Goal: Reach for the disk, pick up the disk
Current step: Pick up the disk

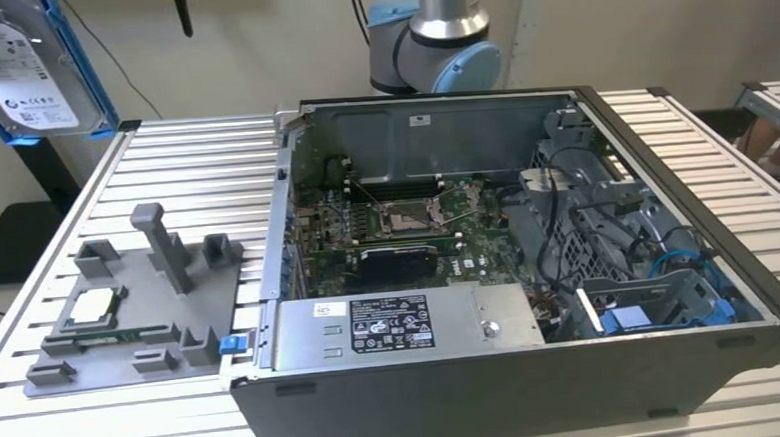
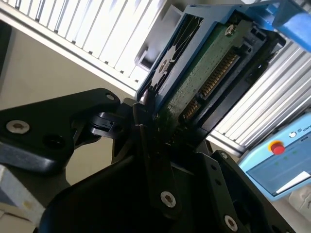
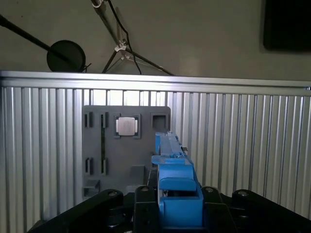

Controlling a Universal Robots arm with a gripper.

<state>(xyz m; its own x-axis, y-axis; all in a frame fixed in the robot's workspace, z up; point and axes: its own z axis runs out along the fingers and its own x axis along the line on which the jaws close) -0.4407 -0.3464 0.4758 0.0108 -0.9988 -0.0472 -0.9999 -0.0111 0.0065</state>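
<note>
The disk [image 1: 34, 85], a silver-grey drive with a white label in a blue bracket, hangs upright in the air at the exterior view's upper left, off the table's back corner. My gripper [image 2: 167, 124] is shut on it. In the second wrist view the black fingers [image 2: 146, 121] clamp the drive's edge, and its green circuit board and gold connector face the camera. In the first wrist view the disk's blue bracket [image 3: 175, 179] stands edge-on between the gripper's [image 3: 177, 196] black fingers, high above the table.
An open computer case [image 1: 506, 393] fills the middle of the slatted aluminium table [image 1: 187, 169]. A grey fixture plate [image 1: 169, 330] left of it carries a small square silver chip [image 1: 90, 306], also in the first wrist view [image 3: 127, 126]. The arm's base [image 1: 435, 46] stands behind the case.
</note>
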